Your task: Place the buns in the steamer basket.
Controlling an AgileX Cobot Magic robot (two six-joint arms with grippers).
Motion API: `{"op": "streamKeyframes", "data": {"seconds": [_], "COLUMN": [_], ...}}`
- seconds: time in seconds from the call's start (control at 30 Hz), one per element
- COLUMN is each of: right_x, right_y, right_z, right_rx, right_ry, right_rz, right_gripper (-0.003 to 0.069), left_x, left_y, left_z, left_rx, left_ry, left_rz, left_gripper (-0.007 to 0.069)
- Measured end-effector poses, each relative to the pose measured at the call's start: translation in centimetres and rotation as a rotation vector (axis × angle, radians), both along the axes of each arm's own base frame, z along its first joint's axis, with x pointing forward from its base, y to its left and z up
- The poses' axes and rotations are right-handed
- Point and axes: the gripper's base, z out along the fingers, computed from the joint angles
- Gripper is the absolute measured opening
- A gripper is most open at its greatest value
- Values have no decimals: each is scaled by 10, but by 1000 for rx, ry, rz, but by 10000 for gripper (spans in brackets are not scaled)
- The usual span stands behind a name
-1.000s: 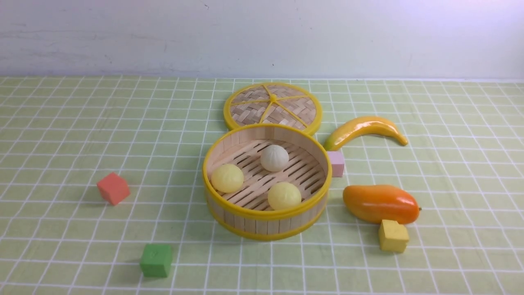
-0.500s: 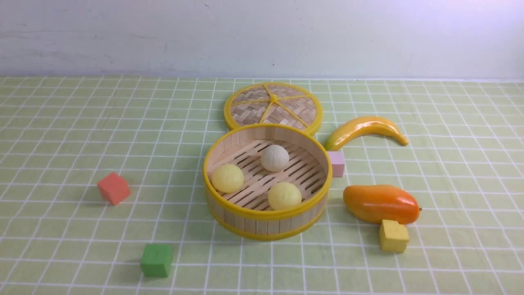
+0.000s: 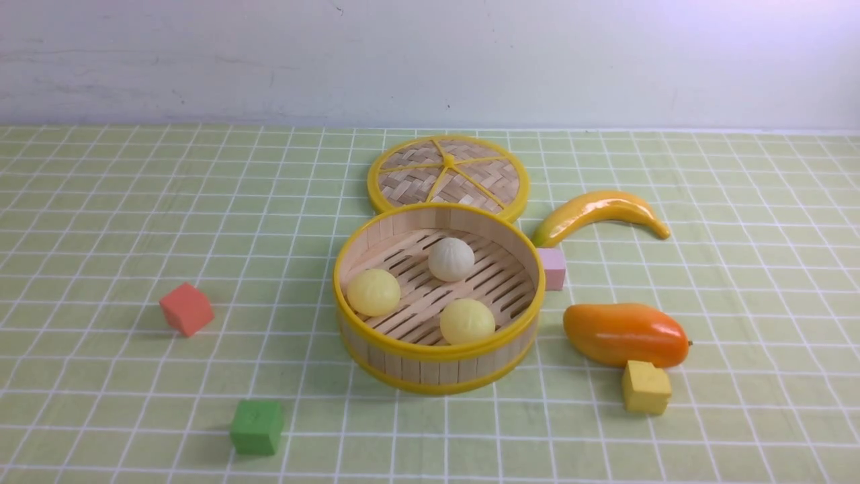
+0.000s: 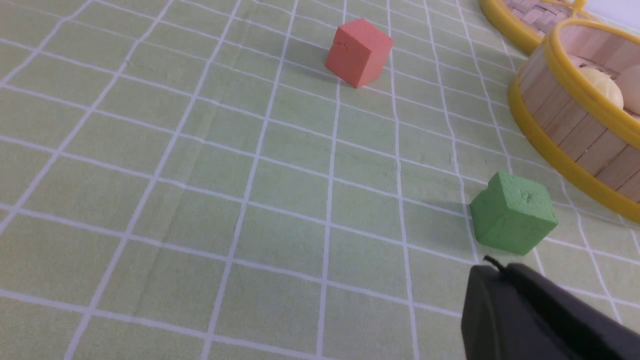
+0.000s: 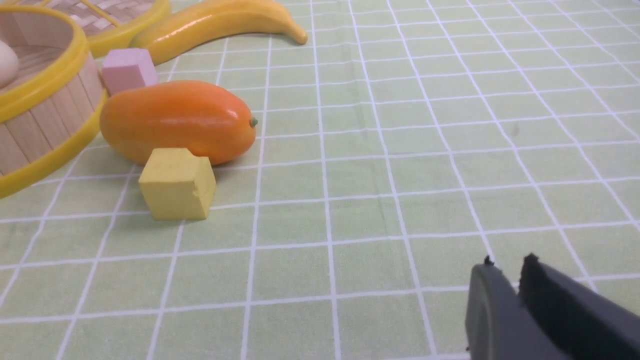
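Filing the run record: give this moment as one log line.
buns: all three in steamer basket | lid: off, behind basket | left gripper: shut, empty

We see the mango (image 5: 177, 120) touching the yellow cube (image 5: 177, 184), with the pink cube (image 5: 129, 70) and steamer basket (image 5: 55, 112) beside the mango.

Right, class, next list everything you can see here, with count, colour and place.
buns: three, two pale yellow, one off-white, in the basket
steamer basket: one, bamboo with yellow rims, centre
woven lid: one, tan and yellow, behind basket
cubes: four; red and green left, pink and yellow right
banana: one, yellow, right
mango: one, orange, right
tablecloth: one, green-and-white check, underneath
wall: one, whitish, back
hands: two, dark, above cloth
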Motion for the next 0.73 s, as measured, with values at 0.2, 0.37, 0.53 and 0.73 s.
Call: {"op": "streamKeyframes", "data": {"seconds": [0.2, 0.37, 0.53, 0.73], "right_x": [0, 0, 0, 0], "right_y": [0, 0, 0, 0], "right_z": [0, 0, 0, 0], "right_rx": [0, 0, 0, -1], "right_ry": [0, 0, 0, 0], "right_rz": [0, 0, 0, 0], "right_gripper": [97, 103, 106, 109], "left_x": [0, 0, 0, 0], "left_y": [0, 0, 0, 0], "left_z": [0, 0, 0, 0], "left_rx": [0, 0, 0, 0], "left_ry": [0, 0, 0, 0], "left_rz": [0, 0, 0, 0], "left_gripper": [-13, -13, -13, -13]}}
